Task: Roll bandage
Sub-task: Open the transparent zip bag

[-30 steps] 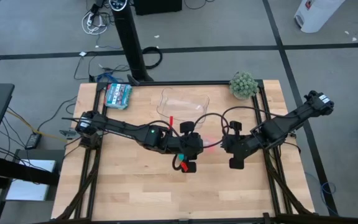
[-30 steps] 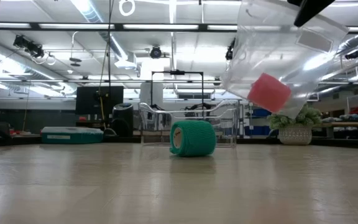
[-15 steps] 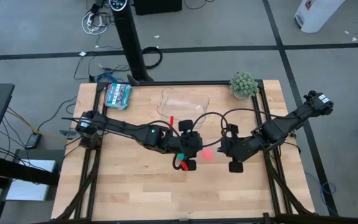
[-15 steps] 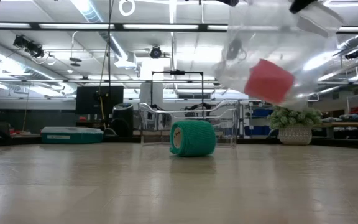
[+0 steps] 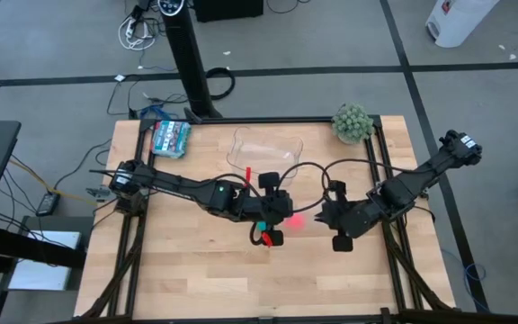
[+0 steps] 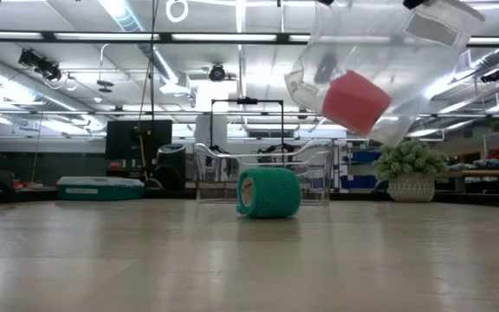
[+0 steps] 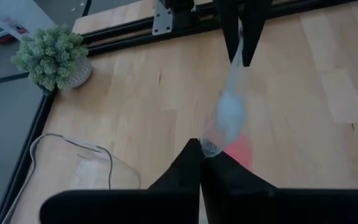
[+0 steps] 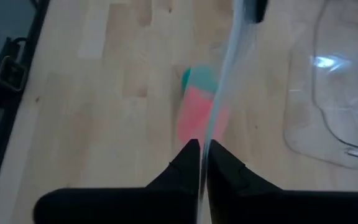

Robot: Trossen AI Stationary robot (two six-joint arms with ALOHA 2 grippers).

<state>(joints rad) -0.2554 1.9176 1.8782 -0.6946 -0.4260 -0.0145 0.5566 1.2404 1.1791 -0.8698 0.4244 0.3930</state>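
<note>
Grippers meet over the middle of the pale wooden table (image 5: 187,270) in the high view: the left gripper (image 5: 280,219) and the right gripper (image 5: 329,219) face each other, with a small pink block (image 5: 297,222) between them.

Low view: the bandage (image 6: 268,192), a compact teal-green fabric roll, lies on the wood below the grippers, apart from both. Above it hangs a clear plastic bag (image 6: 379,69) holding the pink block.

Left wrist view: the left gripper's dark fingers (image 7: 185,174) are pinched together on one edge of the clear bag.

Right wrist view: the right gripper's fingers (image 8: 185,163) are pinched on the opposite edge; the bandage shows beyond them, under the block.
</note>
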